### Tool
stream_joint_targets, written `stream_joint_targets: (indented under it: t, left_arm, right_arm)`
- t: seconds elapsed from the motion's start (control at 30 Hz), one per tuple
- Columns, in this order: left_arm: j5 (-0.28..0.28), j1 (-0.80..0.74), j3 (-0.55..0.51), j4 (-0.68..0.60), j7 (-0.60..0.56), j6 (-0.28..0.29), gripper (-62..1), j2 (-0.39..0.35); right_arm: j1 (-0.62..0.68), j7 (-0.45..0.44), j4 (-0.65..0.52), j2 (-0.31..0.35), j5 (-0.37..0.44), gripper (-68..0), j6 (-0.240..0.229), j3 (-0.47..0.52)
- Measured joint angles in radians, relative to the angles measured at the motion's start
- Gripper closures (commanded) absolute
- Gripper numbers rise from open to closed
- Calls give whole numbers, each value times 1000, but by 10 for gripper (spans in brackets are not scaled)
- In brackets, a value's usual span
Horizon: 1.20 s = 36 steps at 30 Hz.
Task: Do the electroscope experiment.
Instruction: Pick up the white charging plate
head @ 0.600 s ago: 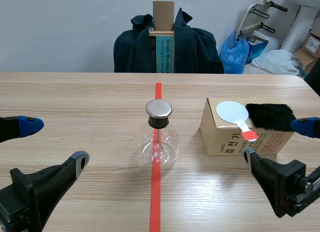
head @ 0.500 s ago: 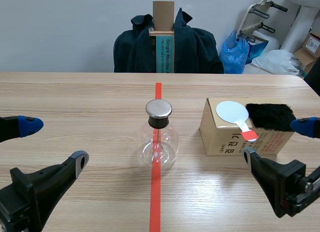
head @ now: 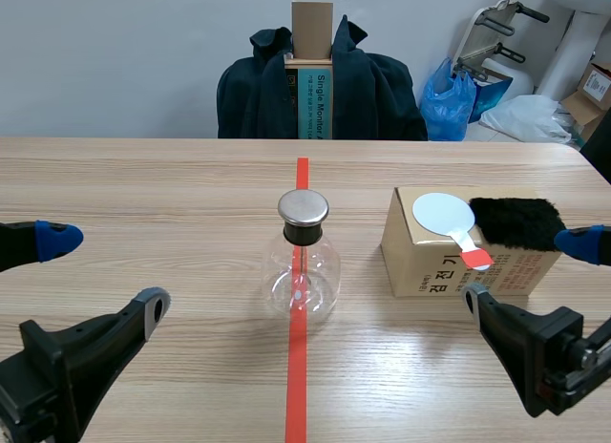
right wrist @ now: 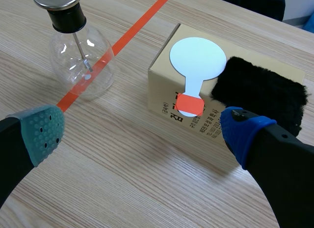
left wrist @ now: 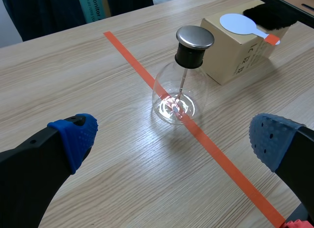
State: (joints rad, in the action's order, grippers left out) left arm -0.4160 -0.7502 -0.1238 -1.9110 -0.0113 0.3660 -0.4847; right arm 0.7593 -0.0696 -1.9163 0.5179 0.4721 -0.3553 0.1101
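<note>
— Light wooden table point(head: 143, 176) first. Then the left gripper point(head: 103, 271), low at the near left, spread wide, gripping nothing.
— Right gripper point(head: 526, 269) likewise wide and bare, just before the tan cardboard box point(head: 420, 262).
— And the clear round glass flask with the metal cap point(head: 302, 271)?
— Upright mid-table on the red tape line point(head: 298, 386), left of the box, thin rod point(left wrist: 180, 85) straight down inside.
— Black furry pad point(head: 516, 221) atop the box's right side. Beside it the white round paddle point(head: 441, 214), lying flat, disc away, orange-red handle end toward the robot.
</note>
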Motion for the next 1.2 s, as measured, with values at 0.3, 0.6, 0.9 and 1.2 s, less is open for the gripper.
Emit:
stream_joint_targets:
  t: [0.3, 0.6, 0.9, 1.2]
  left_arm:
    - [0, 0, 0, 0, 0, 0, -623, 0]
    - [0, 0, 0, 0, 0, 0, -623, 0]
    - [0, 0, 0, 0, 0, 0, -623, 0]
    - [0, 0, 0, 0, 0, 0, -623, 0]
  right_arm:
    - [0, 0, 0, 0, 0, -679, 0, 0]
    - [0, 0, 0, 0, 0, -679, 0, 0]
    - [0, -2, 0, 0, -277, -679, 0, 0]
    - [0, -72, 0, 0, -1069, -679, 74, 0]
